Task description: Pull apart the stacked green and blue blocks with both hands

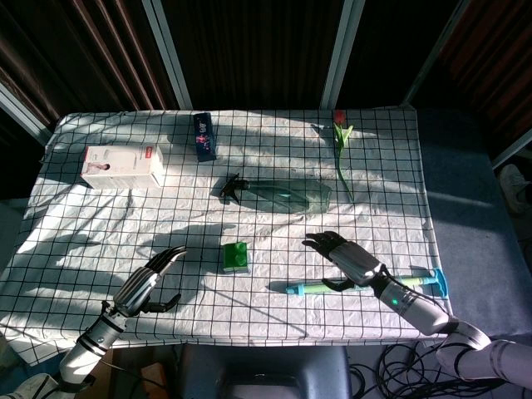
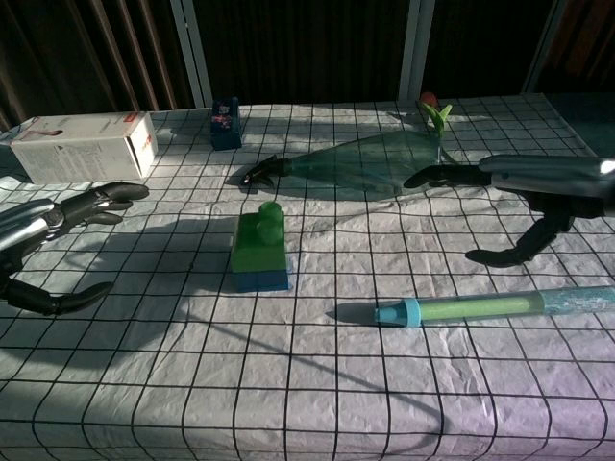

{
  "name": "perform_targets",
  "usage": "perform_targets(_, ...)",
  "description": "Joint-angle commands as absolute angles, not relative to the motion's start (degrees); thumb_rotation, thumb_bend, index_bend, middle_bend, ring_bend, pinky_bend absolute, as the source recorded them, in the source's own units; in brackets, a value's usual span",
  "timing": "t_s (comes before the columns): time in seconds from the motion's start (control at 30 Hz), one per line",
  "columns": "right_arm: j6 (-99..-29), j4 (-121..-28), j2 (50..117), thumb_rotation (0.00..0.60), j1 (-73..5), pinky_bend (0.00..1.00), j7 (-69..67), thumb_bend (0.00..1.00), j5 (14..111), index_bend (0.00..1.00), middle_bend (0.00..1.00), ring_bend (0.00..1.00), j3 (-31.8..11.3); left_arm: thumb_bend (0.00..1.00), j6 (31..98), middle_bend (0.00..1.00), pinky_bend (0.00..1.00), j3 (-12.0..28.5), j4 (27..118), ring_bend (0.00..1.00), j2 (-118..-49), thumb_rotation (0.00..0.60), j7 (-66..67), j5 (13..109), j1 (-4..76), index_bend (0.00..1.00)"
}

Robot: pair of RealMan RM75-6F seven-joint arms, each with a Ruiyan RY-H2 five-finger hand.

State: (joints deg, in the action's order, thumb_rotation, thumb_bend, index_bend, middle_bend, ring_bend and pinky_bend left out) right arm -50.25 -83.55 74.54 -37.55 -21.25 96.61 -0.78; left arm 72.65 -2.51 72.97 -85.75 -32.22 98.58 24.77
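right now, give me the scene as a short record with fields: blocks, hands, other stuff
blocks: green block stacked on blue block, joined, on the checked cloth between the hands
left hand: left hand open, fingers spread, apart from the blocks
right hand: right hand open, above the syringe toy, holding nothing
other items: green bottle lying on its side, white box, small dark box, tulip
task state: blocks not yet touched

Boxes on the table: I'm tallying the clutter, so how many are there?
2. The white box lies at the far left; the small dark blue box stands at the far edge, right of it. None seems hidden.
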Motion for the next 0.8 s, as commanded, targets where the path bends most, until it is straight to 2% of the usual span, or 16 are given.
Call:
perform_targets(0.03, -51.1, -84.2, 73.8, 0.600, -37.4, 0.00, -20.8, 0.32, 96.2, 0.00, 0.00, 0.00, -0.5, 0.38, 73.1, 0.01, 0.10, -2.8, 73.0, 0.00, -85.7, 0.600, -32.2, 98.3, 24.6, 0.00)
perform_targets(0.33, -56.4, -84.5, 69.2, 0.600, -34.4, 0.00, -18.4, 0.32, 92.3, 0.00, 0.00, 0.00, -1.2, 0.38, 72.2, 0.01, 0.10, -1.3, 72.0, 0.00, -86.6, 0.600, -23.0, 94.4, 24.2, 0.00)
perform_targets(0.47, -57.6, -84.3, 66.6, 0.600, -33.0, 0.00, -16.9, 0.32, 88.4, 0.00, 0.00, 0.00, -2.7, 0.37, 68.4, 0.00, 0.10, 0.5, 74.2, 0.00, -87.7, 0.600, -16.0, 92.5, 26.5, 0.00)
perform_targets(0.8, -52.2, -85.8, 62.5, 0.600, -33.8, 0.00, -15.6, 0.32, 78.8, 0.00, 0.00, 0.00, -5.8, 0.33, 56.6, 0.00, 0.09, 5.9, 78.3, 0.00, -91.3, 0.600, 1.7, 84.5, 34.1, 0.00)
